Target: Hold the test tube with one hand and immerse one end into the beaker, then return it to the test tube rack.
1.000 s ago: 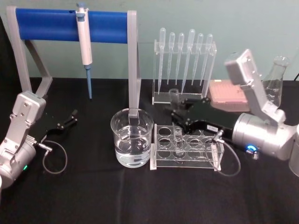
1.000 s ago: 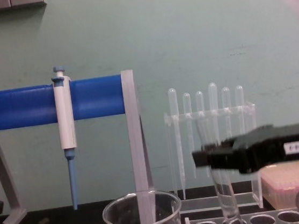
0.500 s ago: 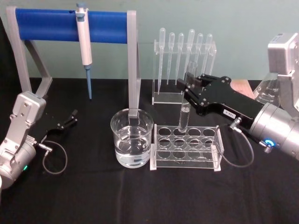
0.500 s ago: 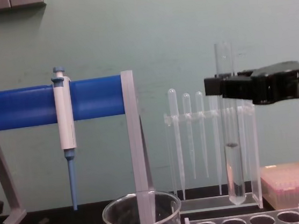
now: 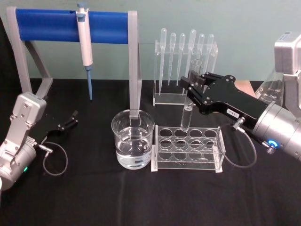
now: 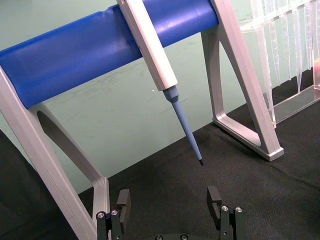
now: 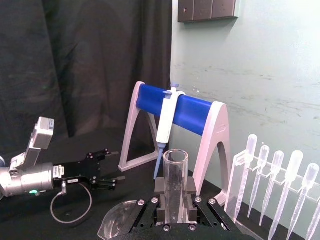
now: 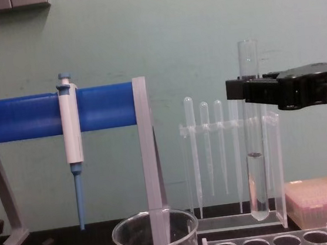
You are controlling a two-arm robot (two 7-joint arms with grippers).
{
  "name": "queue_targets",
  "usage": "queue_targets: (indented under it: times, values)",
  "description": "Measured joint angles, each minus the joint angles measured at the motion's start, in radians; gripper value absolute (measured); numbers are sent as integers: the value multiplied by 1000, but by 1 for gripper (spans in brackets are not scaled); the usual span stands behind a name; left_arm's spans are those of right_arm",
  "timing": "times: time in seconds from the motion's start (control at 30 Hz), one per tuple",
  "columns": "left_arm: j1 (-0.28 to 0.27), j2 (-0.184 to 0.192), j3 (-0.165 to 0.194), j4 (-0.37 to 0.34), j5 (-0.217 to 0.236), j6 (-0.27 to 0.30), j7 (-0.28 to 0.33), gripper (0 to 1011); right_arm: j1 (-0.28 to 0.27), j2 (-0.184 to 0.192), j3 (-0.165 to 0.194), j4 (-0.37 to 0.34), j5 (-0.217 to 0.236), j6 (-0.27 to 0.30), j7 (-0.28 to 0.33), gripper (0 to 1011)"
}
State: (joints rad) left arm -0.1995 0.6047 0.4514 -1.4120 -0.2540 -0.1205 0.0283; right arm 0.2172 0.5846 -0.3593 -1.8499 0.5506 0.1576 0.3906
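At the far left, the left gripper (image 5: 72,118) rests low over the black table (image 5: 141,197), well apart from the glassware, and the left wrist view shows its fingers (image 6: 215,199) spread wide with nothing between them. Behind it stands a grey frame with a blue bar (image 5: 51,23), and a white-and-blue pipettor (image 5: 86,42) hangs from the bar, tip down.

In front of the frame's right leg sits the beaker (image 5: 132,139), partly filled with clear liquid, its spout showing in the chest view. Just beside the beaker on its right is the clear test tube rack (image 5: 186,148), all of its visible holes vacant.

The test tube (image 5: 186,115) hangs above the rack's back row, nearly upright, with its rounded bottom clear of the holes. In the chest view a little clear liquid fills its lower part. The right gripper (image 5: 192,84) reaches in from the right and is clamped on the tube's upper section, with the open rim standing above the black fingers.

Behind the tube stands a clear holder of plastic pipettes (image 5: 186,61), bulbs up. Farther right are a pink box (image 8: 323,199) and, at the edge of the head view, a glass flask (image 5: 270,89).
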Motion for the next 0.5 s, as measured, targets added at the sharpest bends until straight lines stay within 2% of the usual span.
queue_targets:
  times: [0.5]
  values:
    - [0, 0, 0, 0, 0, 0, 0, 1000, 2, 1, -2, 2, 0, 2, 2, 224]
